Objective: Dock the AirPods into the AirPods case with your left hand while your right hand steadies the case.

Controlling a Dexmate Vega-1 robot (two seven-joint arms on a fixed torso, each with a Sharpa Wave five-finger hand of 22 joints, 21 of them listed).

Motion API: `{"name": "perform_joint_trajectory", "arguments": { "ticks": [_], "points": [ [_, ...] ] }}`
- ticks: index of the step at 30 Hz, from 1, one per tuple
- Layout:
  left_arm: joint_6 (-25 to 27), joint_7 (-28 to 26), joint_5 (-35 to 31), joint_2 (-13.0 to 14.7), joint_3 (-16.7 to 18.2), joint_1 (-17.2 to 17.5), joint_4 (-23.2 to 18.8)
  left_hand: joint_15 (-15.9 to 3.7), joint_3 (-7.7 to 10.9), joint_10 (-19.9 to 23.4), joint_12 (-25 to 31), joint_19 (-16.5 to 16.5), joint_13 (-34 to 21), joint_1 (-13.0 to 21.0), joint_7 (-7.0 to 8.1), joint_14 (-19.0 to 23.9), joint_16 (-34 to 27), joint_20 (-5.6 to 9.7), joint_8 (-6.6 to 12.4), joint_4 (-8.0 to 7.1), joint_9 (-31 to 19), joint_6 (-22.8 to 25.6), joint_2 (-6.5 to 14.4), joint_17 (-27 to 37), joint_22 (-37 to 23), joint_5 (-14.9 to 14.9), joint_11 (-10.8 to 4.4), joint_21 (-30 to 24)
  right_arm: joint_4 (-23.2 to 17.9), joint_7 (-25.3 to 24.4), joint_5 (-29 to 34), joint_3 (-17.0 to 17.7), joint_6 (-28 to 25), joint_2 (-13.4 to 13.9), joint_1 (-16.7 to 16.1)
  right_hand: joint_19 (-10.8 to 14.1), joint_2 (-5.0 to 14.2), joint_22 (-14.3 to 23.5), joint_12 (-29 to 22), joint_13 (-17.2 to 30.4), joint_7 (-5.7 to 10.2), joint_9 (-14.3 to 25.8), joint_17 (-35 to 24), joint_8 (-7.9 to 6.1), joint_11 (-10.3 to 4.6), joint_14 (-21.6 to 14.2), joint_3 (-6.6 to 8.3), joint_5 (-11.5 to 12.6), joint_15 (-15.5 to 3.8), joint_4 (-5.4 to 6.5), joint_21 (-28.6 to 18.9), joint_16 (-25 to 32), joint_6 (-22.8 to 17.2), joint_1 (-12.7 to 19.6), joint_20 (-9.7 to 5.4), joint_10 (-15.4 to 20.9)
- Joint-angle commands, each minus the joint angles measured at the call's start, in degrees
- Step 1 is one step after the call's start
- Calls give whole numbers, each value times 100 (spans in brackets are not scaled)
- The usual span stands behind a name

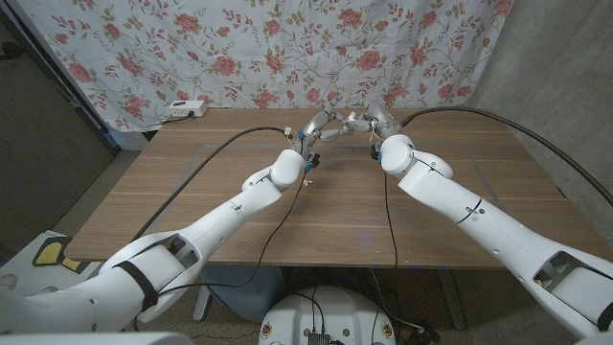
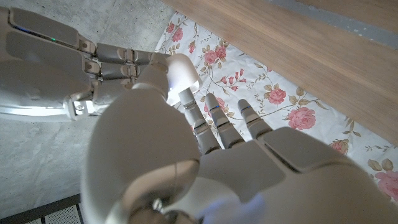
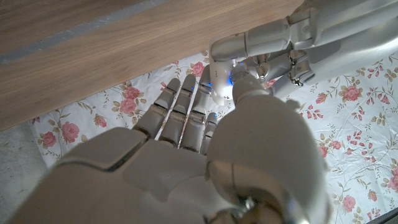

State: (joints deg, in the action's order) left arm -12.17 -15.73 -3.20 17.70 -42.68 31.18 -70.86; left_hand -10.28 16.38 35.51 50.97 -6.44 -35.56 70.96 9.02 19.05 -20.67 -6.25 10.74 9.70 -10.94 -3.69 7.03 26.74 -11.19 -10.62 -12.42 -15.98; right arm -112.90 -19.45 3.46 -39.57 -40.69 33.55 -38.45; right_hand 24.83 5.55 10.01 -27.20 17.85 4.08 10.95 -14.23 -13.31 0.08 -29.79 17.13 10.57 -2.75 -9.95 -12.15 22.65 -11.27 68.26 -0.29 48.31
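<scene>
Both hands meet raised above the table's far middle. My right hand (image 1: pixel 369 123) grips the white AirPods case (image 2: pixel 181 70) in its fingertips; the case shows as a rounded white lump against my left hand's thumb. My left hand (image 1: pixel 316 129) reaches in from the other side and holds the same case, where a blue glow shows. The two hands touch around the case. Whether the case's lid stands open is hidden by the fingers.
The wooden table (image 1: pixel 316 211) stretches below the hands. A floral cloth (image 1: pixel 287 48) hangs behind its far edge. A white power strip (image 1: pixel 184 108) lies at the far left corner. Black cables (image 1: pixel 230 144) trail along both arms.
</scene>
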Motion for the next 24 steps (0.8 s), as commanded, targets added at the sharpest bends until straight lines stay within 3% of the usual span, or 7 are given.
{"name": "perform_joint_trajectory", "arguments": {
  "ticks": [1, 6, 14, 24],
  "points": [
    [-18, -126, -2, -31, 19, 42, -3, -8, 99, -142, -125, -27, 104, -55, 15, -172, 153, -38, -26, -154, 4, -92, 53, -83, -20, -39, -12, 26, -12, -95, -110, 126, 104, 50, -110, 13, -9, 8, -42, -16, -1, 1, -32, 0, -989, -95, -30, 5, -1005, -15, 3, 51, -79, 106, 48, 1067],
    [-44, -308, -54, -76, 34, 93, -13, 99, -26, -596, -479, 33, 369, -382, -11, -480, 448, -37, -75, -232, 9, -457, -86, -238, -31, -31, 1, 50, -4, -152, -148, 186, 175, 60, -162, 3, -19, 8, -42, -32, -1, 2, -50, 3, -1000, -121, -49, 4, -1003, -5, 11, 72, -112, 140, 69, 1076],
    [-58, -80, 10, 5, 17, 78, -56, 273, -343, -1192, -939, 207, 723, -1022, 41, -902, 764, 16, -16, -371, 21, -772, -353, -387, -42, 23, 29, 124, 10, -179, -191, 232, 200, 76, -181, -22, -24, 7, -41, -52, 1, 2, -77, 10, -999, -147, -77, 4, -999, 14, 25, 99, -149, 172, 109, 1084],
    [-176, -9, 29, 12, 10, 84, -8, 411, -496, -1608, -1227, 283, 892, -1374, 61, -1164, 913, -16, 3, -432, 27, -875, -497, -503, -48, 54, 29, 159, 3, -322, -256, 352, 213, 71, -279, -48, -22, 8, -36, -72, 11, 4, -108, 17, -997, -139, -114, 5, -992, 39, 39, 116, -200, 195, 128, 1076]
  ]
}}
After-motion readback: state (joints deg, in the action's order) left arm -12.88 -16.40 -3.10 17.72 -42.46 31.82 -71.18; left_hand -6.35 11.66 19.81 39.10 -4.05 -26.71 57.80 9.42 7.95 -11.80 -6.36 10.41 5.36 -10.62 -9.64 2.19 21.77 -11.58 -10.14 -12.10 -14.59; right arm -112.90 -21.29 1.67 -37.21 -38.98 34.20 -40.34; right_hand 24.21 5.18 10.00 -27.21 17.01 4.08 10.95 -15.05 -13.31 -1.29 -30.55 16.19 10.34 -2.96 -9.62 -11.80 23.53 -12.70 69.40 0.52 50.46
